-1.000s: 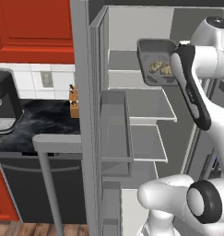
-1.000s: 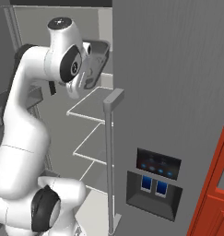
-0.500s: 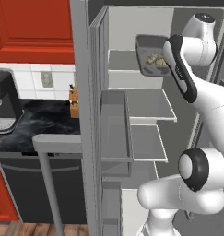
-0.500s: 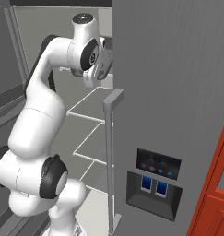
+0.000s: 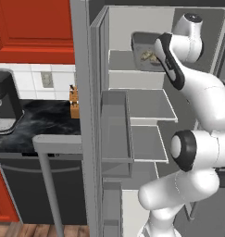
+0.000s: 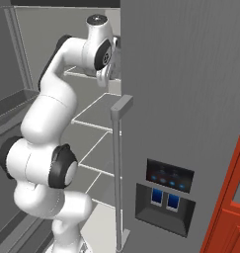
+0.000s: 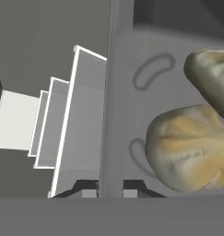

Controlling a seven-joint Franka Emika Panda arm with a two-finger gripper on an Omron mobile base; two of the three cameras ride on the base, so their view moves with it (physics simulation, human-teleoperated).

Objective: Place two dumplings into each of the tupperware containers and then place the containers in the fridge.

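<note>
Red cabinets and a dark marbled bench point(image 5: 35, 125) with a black appliance point(image 5: 5, 99) are seen to the left of the fridge point(image 5: 132, 120), whose door stands open and whose light grey shelves point(image 5: 146, 104) are exposed. A tupperware container point(image 5: 144, 48) is held up at the level of the fridge's top shelf, inside the opening, and its near rim is pinched by the tool point(image 7: 109, 186), the two dark tips being drawn together on that thin wall. Two dumplings point(image 7: 189, 147) are seen lying on the container's floor, close beside one another and possibly touching, though the upper one is cut off by the edge of the hand view. From the right base view the white arm is seen reaching behind the closed fridge door with its dispenser panel point(image 6: 166, 195). Whether the container already rests on the top shelf or hangs just above it cannot be told from these angles. The filling of this container is judged complete and its placing nearly so; what remains is judged to be the lowering and release. The state of the second container cannot be judged from what is shown.
</note>
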